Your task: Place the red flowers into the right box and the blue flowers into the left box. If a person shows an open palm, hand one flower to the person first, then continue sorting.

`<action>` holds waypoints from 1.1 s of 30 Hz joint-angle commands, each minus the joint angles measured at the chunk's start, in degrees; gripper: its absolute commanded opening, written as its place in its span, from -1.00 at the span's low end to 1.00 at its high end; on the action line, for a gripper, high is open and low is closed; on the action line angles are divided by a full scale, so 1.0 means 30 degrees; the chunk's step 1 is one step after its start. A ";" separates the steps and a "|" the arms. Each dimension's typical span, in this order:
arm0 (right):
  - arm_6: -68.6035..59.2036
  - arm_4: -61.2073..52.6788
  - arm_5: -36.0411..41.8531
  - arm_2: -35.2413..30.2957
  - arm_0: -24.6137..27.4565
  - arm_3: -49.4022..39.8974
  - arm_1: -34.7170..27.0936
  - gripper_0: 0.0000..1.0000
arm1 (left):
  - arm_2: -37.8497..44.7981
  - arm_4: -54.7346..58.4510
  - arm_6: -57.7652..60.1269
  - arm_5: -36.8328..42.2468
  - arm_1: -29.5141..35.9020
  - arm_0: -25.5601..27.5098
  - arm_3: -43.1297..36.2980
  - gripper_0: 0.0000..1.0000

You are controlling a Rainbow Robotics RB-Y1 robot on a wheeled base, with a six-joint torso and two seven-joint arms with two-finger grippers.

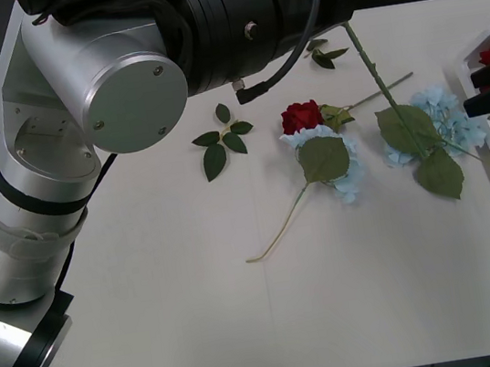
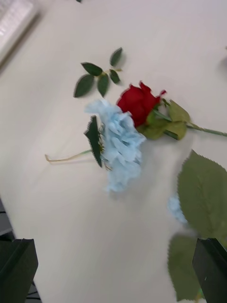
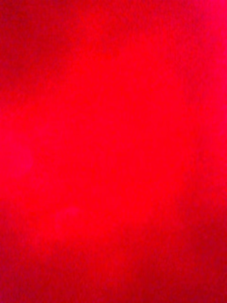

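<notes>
Left arm (image 1: 79, 125) looms nearest — we cannot tell its jaws; right gripper (image 2: 113, 272), jaws spread, hovers over blue flowers (image 2: 118, 147) on bench (image 1: 152, 299).

A pale, off-white surface (image 1: 202, 328) fills most of the front frame, matte and evenly lit, with soft shadows. A faint seam runs down it near the lower centre. Beyond its far edge, along the top of the frame, the room is dark; a narrow dark strip borders the bottom edge.

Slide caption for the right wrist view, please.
Right gripper, fingers open, above a red rose touching a blue hydrangea cluster beside a leaf sprig.
</notes>
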 commanded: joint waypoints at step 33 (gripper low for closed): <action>-0.0486 -0.2160 -0.2530 -0.0529 0.3456 -0.6518 0.1871 0.92 | -0.0270 0.0058 -0.0702 -0.0329 -0.0511 0.0146 -0.0246 -1.00</action>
